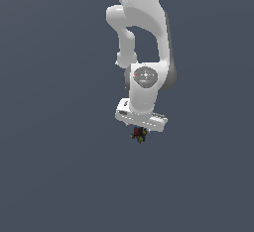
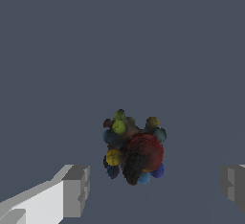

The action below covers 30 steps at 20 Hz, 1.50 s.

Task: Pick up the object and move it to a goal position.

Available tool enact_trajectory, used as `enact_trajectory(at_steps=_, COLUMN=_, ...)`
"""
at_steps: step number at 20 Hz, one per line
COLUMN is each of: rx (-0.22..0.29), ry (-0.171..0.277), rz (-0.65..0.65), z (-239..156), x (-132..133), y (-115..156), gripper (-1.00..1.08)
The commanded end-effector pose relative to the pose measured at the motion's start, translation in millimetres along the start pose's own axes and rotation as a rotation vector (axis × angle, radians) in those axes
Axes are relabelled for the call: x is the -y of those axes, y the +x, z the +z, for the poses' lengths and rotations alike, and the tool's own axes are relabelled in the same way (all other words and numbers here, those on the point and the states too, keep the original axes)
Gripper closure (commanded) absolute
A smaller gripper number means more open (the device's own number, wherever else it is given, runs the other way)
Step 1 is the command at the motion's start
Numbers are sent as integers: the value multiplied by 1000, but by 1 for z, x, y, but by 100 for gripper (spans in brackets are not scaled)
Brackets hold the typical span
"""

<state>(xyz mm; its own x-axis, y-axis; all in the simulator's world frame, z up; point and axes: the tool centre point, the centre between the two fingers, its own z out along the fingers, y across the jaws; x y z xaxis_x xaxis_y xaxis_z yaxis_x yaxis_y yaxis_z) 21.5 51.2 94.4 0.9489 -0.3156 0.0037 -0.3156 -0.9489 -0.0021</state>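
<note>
— What is counted here?

— One white arm (image 1: 144, 52) is seen, one claw (image 1: 140, 127) at its end, and one clump (image 1: 139, 135) of dark lumps patched red, yellow, green and blue. In the wrist view two grey fingertips (image 2: 76, 190) are counted, one on each side of the clump (image 2: 133, 147).

— How is the claw set?

— It is spread wide. The clump is seen in the gap between the fingertips, and neither pad is touching it; bare floor (image 2: 119, 41) is visible on both sides of it.

— Where is the clump placed?

— In the exterior view it is found directly under the claw, at six o'clock from the wrist, close to the picture's middle. Whether it is resting on the floor cannot be told.

— And the room around it?

— Flat grey floor (image 1: 54, 166) is shown toward three, six and nine o'clock out to the frame. Only at twelve o'clock is the space taken, by the arm itself.
</note>
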Motion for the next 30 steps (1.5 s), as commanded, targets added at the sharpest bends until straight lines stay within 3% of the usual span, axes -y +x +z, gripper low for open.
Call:
enact_trajectory(at_steps=1, rx=1, ry=-1, rz=30, z=6, x=4, y=-2, gripper=-92)
enact_trajectory(at_steps=13, rx=4, ry=-2, rz=62, z=18, x=8, y=-4, gripper=-92)
enact_trajectory(at_steps=27, rx=4, ry=-2, rz=66, z=65, x=8, y=-4, gripper=-92)
enact_trajectory(at_steps=28, rx=4, ry=-2, rz=66, z=65, x=8, y=-4, gripper=108)
enact_trajectory(at_steps=30, rx=4, ry=-2, rz=66, z=65, x=8, y=-4, gripper=108)
